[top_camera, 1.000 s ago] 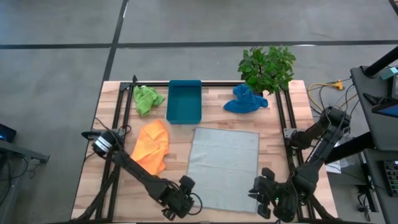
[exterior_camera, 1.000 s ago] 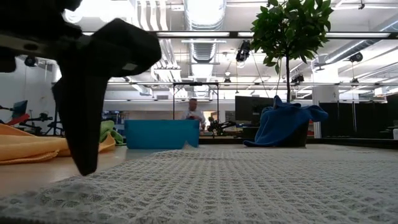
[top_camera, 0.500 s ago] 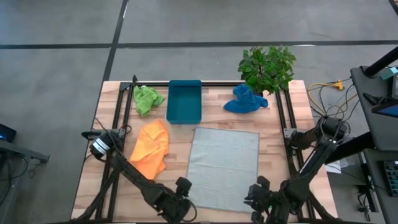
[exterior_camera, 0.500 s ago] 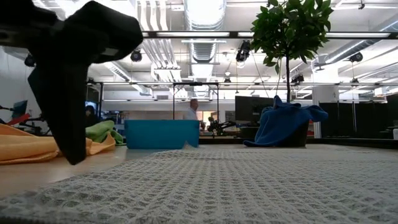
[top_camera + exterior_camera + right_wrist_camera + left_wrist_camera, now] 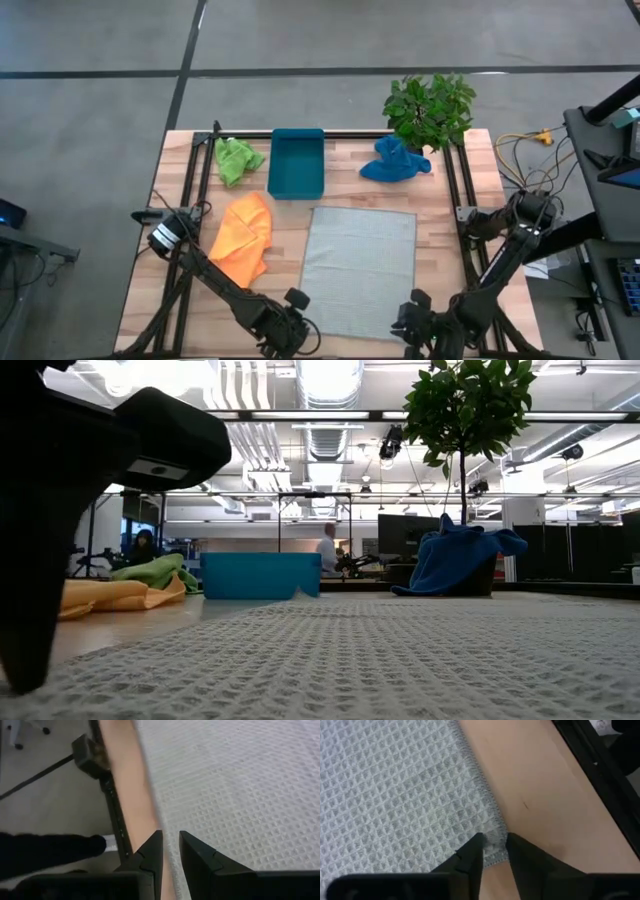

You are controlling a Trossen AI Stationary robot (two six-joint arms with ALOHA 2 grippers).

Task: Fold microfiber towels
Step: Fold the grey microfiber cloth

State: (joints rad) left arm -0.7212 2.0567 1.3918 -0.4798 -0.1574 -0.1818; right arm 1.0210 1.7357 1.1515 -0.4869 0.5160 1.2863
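Note:
The grey towel lies spread flat in the middle of the table. My left gripper is at its near left corner, closing on it, and shows in the high view. My right gripper stands over the towel's right edge by the near right corner, its fingers almost together. The orange towel lies crumpled left of the grey one. The green towel is at the far left and the blue towel at the far right. My left gripper is about to pinch the grey towel's near left corner between its two fingers, slanting down from the near side. The corner bunches a little between the fingers; the rest of the towel lies flat on the table. My right gripper is over the towel's edge; whether it touches I cannot tell.
A teal tray stands at the far middle, and a potted plant at the far right corner. Black frame rails run along the table's left and right sides. Bare wood shows beside the grey towel.
My right gripper has come down toward the grey towel's near right corner and a little toward the near edge. In the low view my left gripper's finger has shifted sideways and down. The towel has stayed flat.

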